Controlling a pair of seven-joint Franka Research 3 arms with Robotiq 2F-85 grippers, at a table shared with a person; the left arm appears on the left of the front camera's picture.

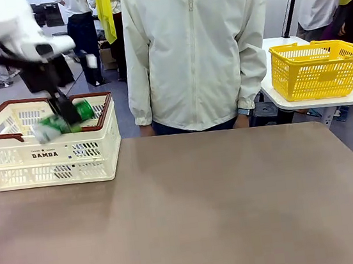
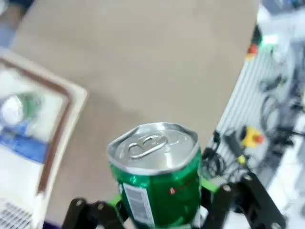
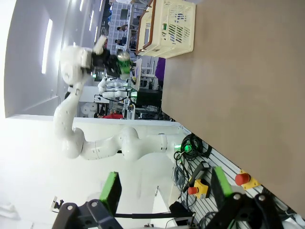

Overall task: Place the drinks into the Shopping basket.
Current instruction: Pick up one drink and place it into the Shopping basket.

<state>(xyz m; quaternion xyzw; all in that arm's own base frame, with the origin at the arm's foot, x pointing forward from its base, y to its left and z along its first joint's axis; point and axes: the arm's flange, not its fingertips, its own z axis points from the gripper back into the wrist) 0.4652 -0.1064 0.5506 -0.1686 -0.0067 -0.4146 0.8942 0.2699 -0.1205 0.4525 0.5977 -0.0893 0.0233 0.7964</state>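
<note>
My left gripper hangs over the table, short of the Shopping basket, shut on a green drink can that lies tilted on its side. In the left wrist view the green can sits between the two fingers with its silver pull-tab end facing the camera, and the gripper is shut around it. A corner of the basket shows at left, with a blurred silver-ended can and a blue patch inside. My right gripper stands open and holds nothing, off the table's near side.
A person in a white jacket stands at the far edge of the brown table. A yellow mesh basket rests on a white side table at right. Emergency-stop buttons and cables lie by the near edge.
</note>
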